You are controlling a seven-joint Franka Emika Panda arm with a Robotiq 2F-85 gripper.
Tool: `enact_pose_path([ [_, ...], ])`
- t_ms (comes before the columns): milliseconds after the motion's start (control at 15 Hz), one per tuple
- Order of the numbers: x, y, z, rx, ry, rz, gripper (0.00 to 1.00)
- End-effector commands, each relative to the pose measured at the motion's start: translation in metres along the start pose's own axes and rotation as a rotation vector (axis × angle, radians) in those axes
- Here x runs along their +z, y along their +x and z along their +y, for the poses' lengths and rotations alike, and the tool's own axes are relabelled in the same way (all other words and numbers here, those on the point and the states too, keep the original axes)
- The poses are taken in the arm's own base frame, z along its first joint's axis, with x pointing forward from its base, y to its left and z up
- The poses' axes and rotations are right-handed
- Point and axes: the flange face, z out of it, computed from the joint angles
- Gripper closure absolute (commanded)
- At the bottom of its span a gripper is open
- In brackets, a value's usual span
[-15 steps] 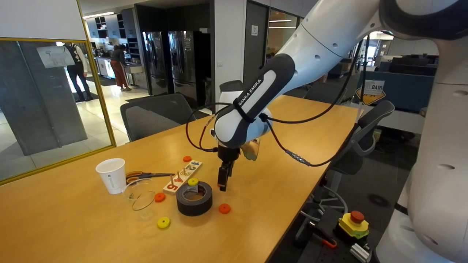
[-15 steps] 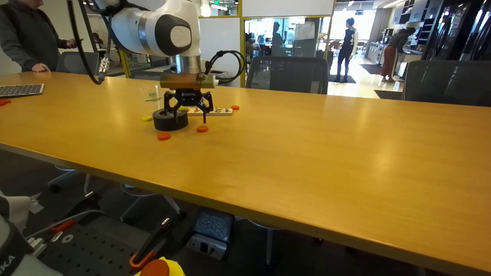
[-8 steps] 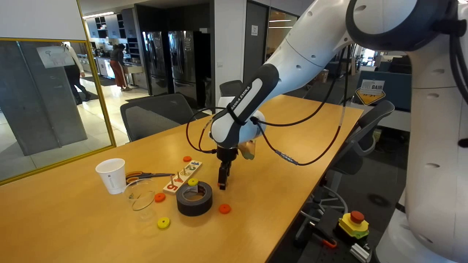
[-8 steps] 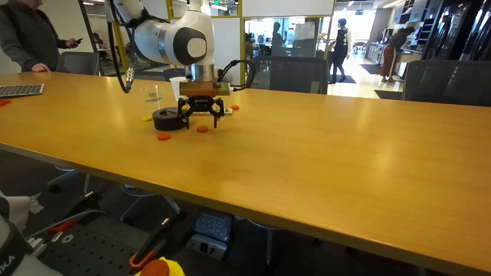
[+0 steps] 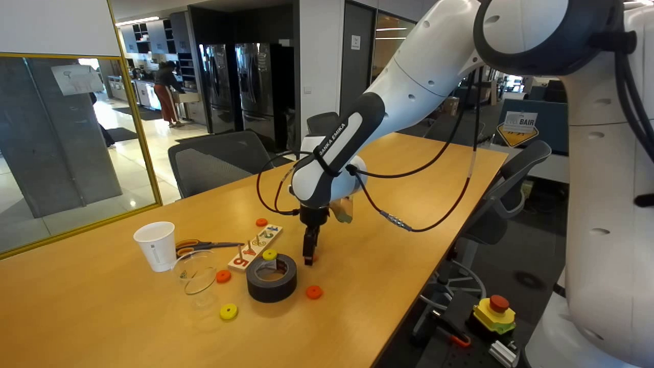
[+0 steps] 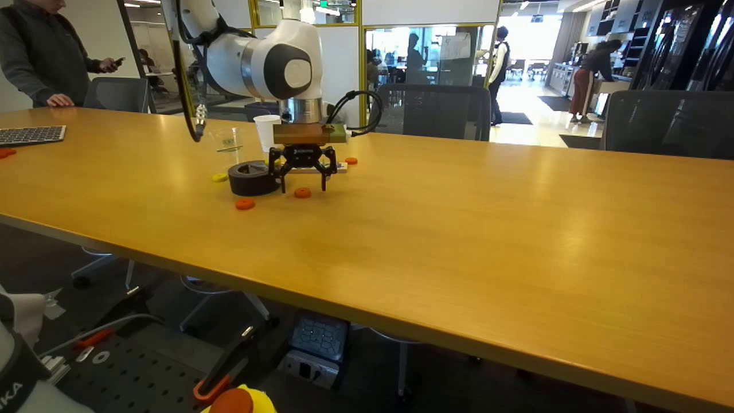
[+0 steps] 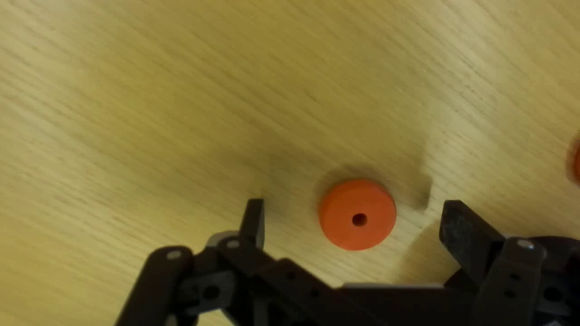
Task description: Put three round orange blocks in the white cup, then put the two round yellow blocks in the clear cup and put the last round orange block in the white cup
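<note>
Orange block (image 7: 355, 206) on tabletop (image 7: 136, 136), tool (image 7: 354, 204) spread either side, room at both its edges

White arm (image 5: 424, 59), black cables (image 5: 623, 82)

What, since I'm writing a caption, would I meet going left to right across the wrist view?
A slim black gripper fingertip → a round orange block with a small centre hole → the opposite black gripper fingertip → another orange block, mostly cut off by the right edge.
</note>
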Motion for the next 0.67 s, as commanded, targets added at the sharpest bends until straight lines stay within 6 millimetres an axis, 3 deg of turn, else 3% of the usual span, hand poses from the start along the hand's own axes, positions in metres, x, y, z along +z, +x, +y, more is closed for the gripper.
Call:
enact_pose_path([
  [0, -0.0039, 0.0072, 0.002, -0.021, -0.014, -0.012, 0.0],
  [67, -0.0036, 0.0069, 0.0019, -0.024, -0.016, -0.017, 0.0],
  [133, -0.0034, 0.0066, 0.0015, -0.029, -0.021, -0.023, 0.25],
  [200, -0.0032, 0.0067, 0.0011, -0.034, -0.025, -0.028, 0.28],
  [600, -0.0042, 0.0086, 0.0017, -0.052, -0.043, -0.043, 0.73],
])
